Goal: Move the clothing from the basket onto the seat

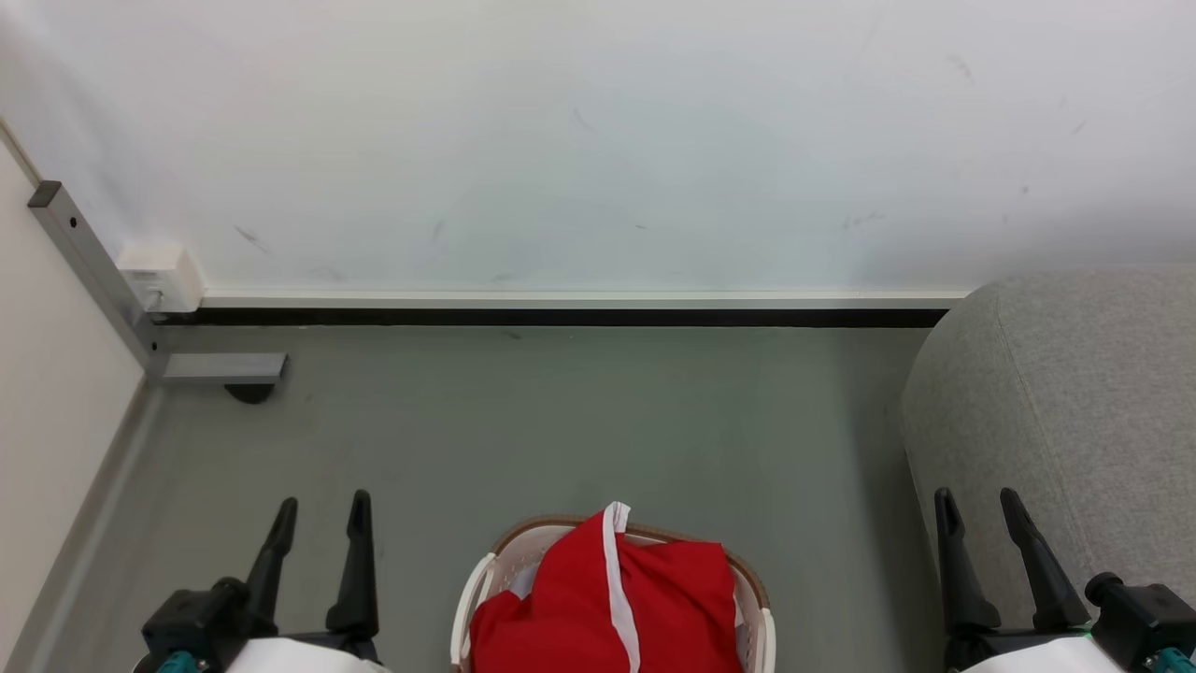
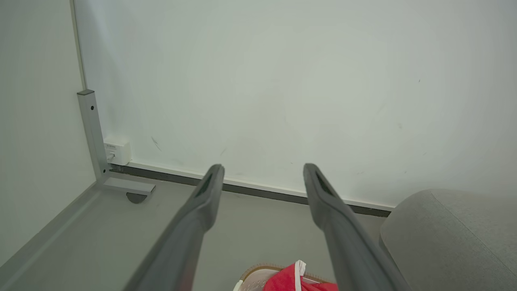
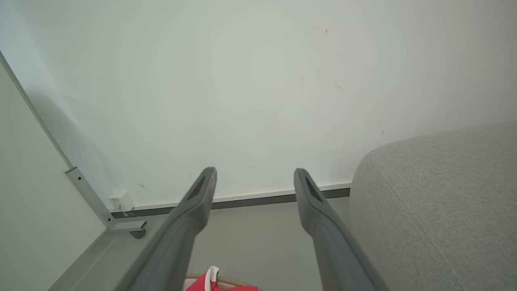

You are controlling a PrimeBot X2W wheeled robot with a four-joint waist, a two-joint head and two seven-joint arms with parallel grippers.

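Filling the basket point(image 1: 474, 587), the clothing point(image 1: 673, 598) is seen bunched up, a white stripe point(image 1: 614, 570) running across it and one fold raised above the basket's far rim. The left gripper point(image 1: 324, 501) is held left of the basket and the right gripper point(image 1: 977, 495) right of it, both with fingers spread wide and nothing gripped. The seat point(image 1: 1065, 411) is placed further right of the basket, clear of it, untouched by the clothing.
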